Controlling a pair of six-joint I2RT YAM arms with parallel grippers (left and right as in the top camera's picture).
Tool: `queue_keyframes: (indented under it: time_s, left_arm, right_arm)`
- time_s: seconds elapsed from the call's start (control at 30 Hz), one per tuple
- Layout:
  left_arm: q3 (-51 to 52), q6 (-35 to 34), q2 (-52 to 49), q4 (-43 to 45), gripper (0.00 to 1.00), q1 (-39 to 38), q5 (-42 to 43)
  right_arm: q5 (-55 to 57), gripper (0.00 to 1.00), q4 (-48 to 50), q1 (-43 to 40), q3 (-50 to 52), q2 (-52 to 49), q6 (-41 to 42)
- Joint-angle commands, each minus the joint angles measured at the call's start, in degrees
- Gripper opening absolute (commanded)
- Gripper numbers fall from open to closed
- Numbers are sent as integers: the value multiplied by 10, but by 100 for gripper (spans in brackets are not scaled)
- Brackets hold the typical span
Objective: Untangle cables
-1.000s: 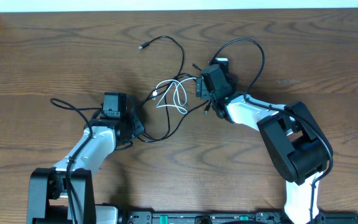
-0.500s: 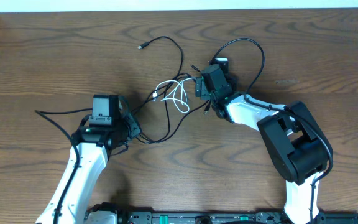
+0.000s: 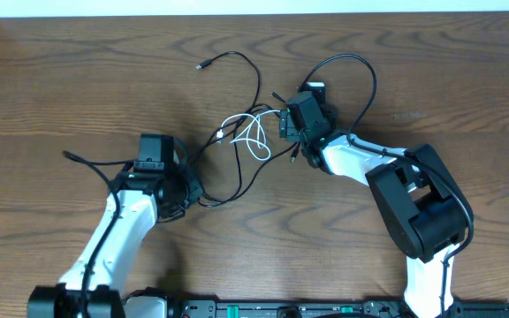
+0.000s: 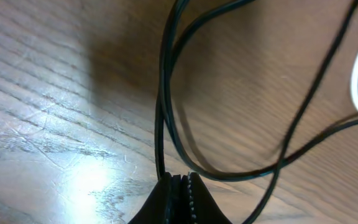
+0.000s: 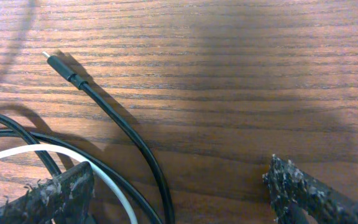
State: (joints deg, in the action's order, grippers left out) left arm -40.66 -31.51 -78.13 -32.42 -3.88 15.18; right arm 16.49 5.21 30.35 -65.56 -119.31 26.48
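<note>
A black cord [image 4: 165, 106] is clamped in the left gripper [image 4: 182, 185], at seven o'clock of the tangled cables [image 3: 241, 132]. It is best drawn slowly toward eight o'clock, so loops slide free rather than tighten. The right gripper [image 5: 179, 190], spread wide and empty at three o'clock, could be closed on the white cord [image 3: 253, 132] as an anchor.

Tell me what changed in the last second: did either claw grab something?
The left claw closed on a thin black cord, and its arm rose a little. The right claw stayed open, holding nothing. The thin white cord and the brown wooden table look unchanged.
</note>
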Motion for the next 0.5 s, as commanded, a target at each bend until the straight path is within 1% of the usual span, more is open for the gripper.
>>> queue_keyframes:
  time_s: [0.0,0.17,0.4,0.47]
  left_arm:
    - [-8,1,-34,-3,8,-1,7]
    - [-8,2,-80,2,8,-1,6]
    - [-8,10,-143,33,8,-1,0]
    - [-8,10,-154,36,8,-1,-15]
  right_arm:
    - [-40,86,-22,-3,21,-33,15]
    - [-40,84,-22,-3,21,-33,15]
    - [-40,84,-23,-3,21,-33,15]
    - [-40,84,-24,-3,21,-33,15]
